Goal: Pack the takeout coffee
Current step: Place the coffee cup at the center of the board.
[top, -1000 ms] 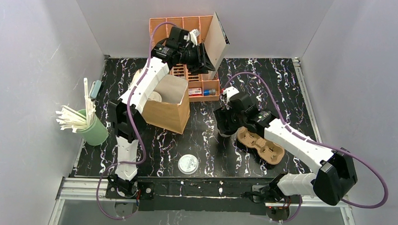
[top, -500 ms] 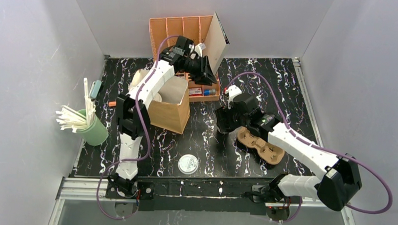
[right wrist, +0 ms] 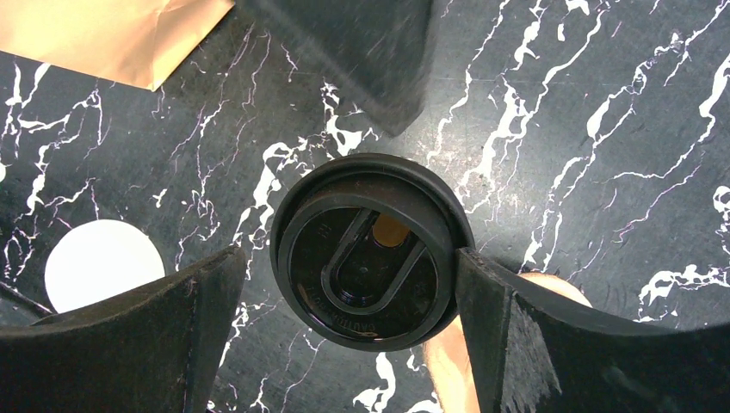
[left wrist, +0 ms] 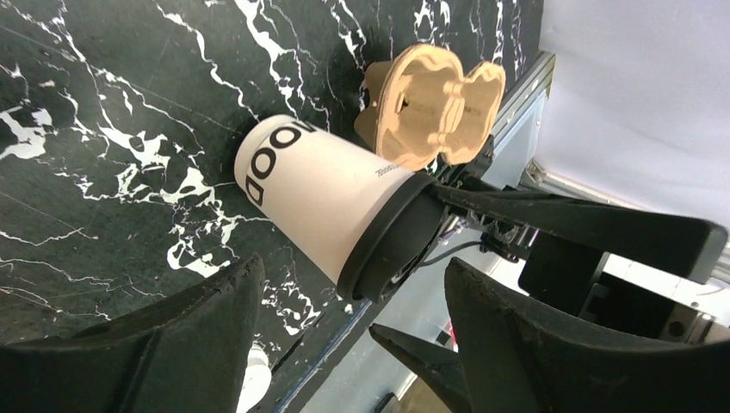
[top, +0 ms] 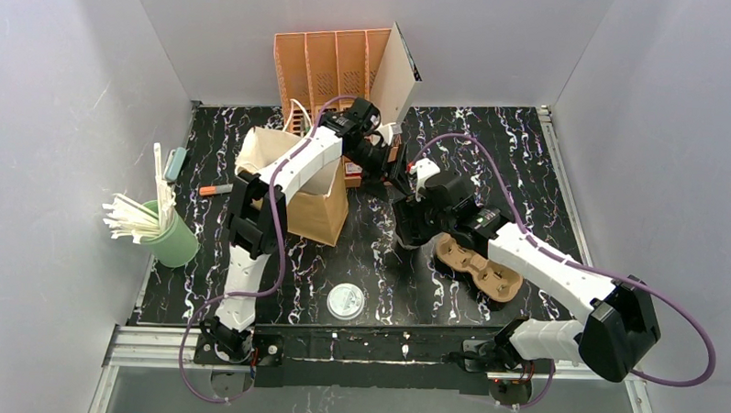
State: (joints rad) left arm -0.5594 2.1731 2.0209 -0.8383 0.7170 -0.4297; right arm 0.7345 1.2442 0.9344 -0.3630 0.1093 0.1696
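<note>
**A:** How is the right gripper [right wrist: 349,258] set?

**B:** It is spread wide and points straight down over the black round plastic lid [right wrist: 370,301]. One finger [right wrist: 534,344] sits against the lid's rim. On the other side a strip of table shows between finger and lid, so it straddles the lid rather than clamping it.

**A:** And what is under the lid?

**B:** The lid is seated on the small white paper cup [left wrist: 310,198], which has black lettering on its side. The cup stands upright, base down, on the black white-veined table [top: 360,252]. From overhead the right gripper hides it.

**A:** What lies closest to the cup?

**B:** The tan moulded-pulp two-cup carrier [left wrist: 430,103] rests on the table just beside it, under the right forearm.

**A:** What about the left gripper [left wrist: 353,271]?

**B:** Its fingers are well apart and grip nothing. Its camera looks across at the lidded cup and the carrier behind it. In the overhead view it hangs just beyond the right wrist, in front of the orange slotted organiser [top: 335,63].

**A:** And farther out?

**B:** The open-topped brown paper bag [top: 312,200] stands to the left of the cup, near it but apart, with the left arm reaching over it. The flat white round lid [top: 346,300] lies on the table towards the near edge, apart from everything else. The green cup of white straws [top: 172,241] stands at the far left edge, well away from the coffee.
</note>
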